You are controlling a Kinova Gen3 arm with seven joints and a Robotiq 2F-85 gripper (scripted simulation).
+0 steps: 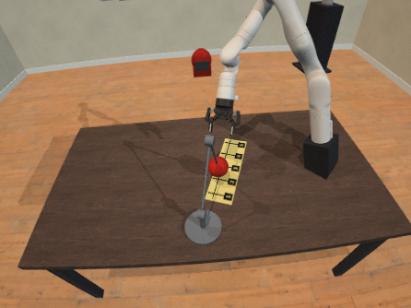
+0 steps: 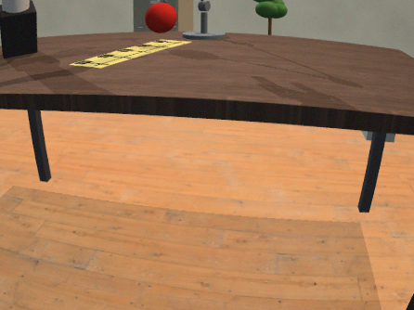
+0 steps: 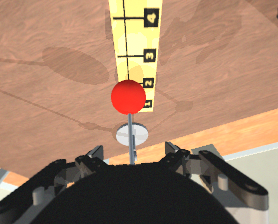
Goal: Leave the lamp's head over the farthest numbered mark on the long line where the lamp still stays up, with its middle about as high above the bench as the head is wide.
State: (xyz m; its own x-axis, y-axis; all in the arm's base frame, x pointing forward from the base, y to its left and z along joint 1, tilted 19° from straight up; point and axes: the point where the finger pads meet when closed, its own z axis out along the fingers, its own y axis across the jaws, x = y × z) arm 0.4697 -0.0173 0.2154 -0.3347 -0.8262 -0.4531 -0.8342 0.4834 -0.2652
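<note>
The lamp has a grey round base [image 1: 203, 227] near the table's front edge, a thin grey arm rising to an elbow joint [image 1: 210, 140], and a red ball head [image 1: 217, 166]. The head hangs above the yellow numbered strip [image 1: 228, 171]. In the wrist view the head [image 3: 128, 96] sits over the strip [image 3: 136, 50] near marks 1 and 2, with the base [image 3: 134, 134] behind it. In the exterior view the head [image 2: 161, 17] floats clear above the strip [image 2: 130, 52]. My gripper [image 1: 223, 122] is open and empty, above the strip's far end, apart from the lamp's elbow.
The robot's black base block [image 1: 321, 154] stands on the table's right side. A red box-like object [image 1: 201, 63] hovers behind the table. A black pedestal [image 1: 323, 26] stands on the floor at the back right.
</note>
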